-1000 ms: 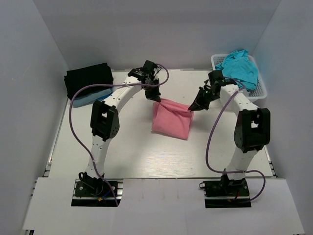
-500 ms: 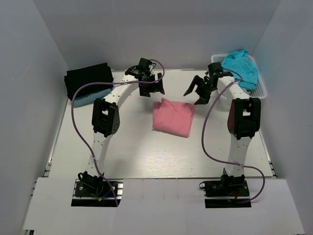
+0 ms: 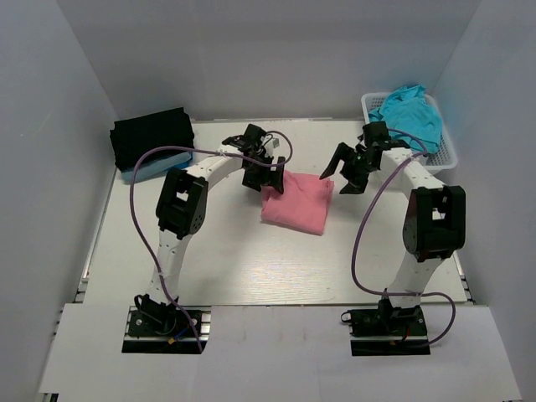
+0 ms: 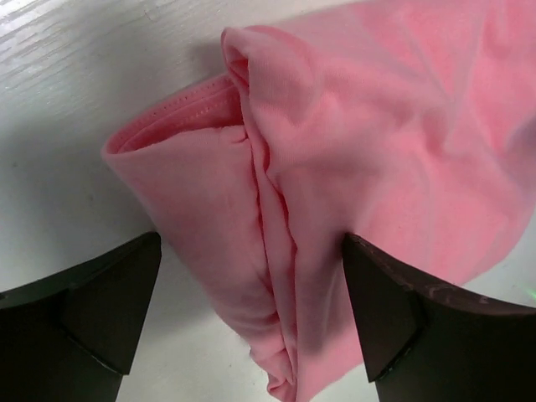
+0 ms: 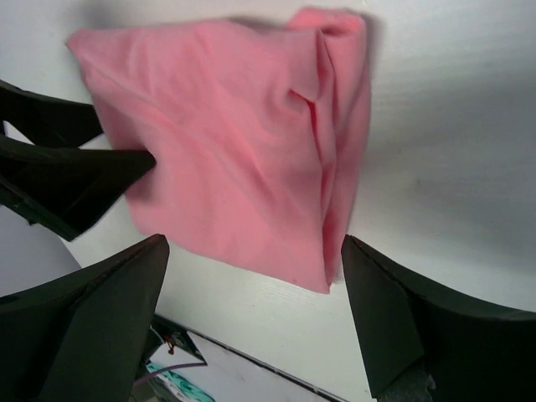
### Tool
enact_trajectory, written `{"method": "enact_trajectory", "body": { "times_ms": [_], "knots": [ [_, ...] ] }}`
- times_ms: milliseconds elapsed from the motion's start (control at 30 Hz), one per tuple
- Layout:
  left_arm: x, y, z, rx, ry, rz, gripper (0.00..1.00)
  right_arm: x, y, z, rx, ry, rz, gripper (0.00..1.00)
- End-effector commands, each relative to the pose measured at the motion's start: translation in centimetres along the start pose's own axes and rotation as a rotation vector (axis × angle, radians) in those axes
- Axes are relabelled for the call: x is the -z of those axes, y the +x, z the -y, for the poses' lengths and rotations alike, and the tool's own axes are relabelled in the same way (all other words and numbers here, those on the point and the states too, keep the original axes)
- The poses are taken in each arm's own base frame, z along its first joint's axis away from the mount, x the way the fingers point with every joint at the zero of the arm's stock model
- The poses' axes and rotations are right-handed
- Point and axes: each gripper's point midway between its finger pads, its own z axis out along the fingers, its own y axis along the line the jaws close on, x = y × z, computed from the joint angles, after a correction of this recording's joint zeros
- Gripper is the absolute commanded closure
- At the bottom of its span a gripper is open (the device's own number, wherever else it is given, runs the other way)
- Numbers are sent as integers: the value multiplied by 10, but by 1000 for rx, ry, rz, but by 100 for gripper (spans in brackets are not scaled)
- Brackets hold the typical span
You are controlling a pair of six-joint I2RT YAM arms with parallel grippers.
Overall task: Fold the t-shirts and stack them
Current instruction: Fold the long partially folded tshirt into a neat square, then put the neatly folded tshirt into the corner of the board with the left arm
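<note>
On the white table (image 3: 234, 260), a folded pink shirt (image 3: 297, 203) lies at the centre, well apart from the black shirt (image 3: 151, 138) stacked at the far left corner, its likely destination. The left gripper (image 3: 266, 176) and right gripper (image 3: 342, 173) hover at its far corners, jaws of both spread wide, holding nothing. A clean carry would mean pinching all layers at both corners and lifting level — or the fold may spill open.

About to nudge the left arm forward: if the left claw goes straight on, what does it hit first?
The pink t-shirt, probably: its folded corner lies straight ahead between the open fingers of the left claw, with the table under it.
</note>
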Motion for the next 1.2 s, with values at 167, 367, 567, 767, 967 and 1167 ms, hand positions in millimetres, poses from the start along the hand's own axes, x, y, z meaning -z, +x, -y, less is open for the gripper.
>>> {"method": "enact_trajectory", "body": {
  "times_ms": [167, 367, 567, 767, 967, 1167],
  "knots": [
    [32, -27, 27, -66, -11, 157, 5, 8, 10, 9, 17, 18, 19, 10],
    [32, -31, 23, -80, -135, 196, 5, 7, 12, 10, 17, 11, 10, 10],
    [12, -28, 29, -104, -145, 193, 15, 4, 16, 12, 13, 4, 0, 10],
    [-11, -5, 36, -114, -105, 118, 47, 8, 16, 14, 19, 6, 1, 10],
    [-9, 21, 43, -122, -34, 75, 85, 20, 13, 16, 29, 3, 23, 10],
    [-3, 15, 46, -74, 59, 104, 100, 39, 11, 15, 42, -19, 62, 10]
  ]
}}
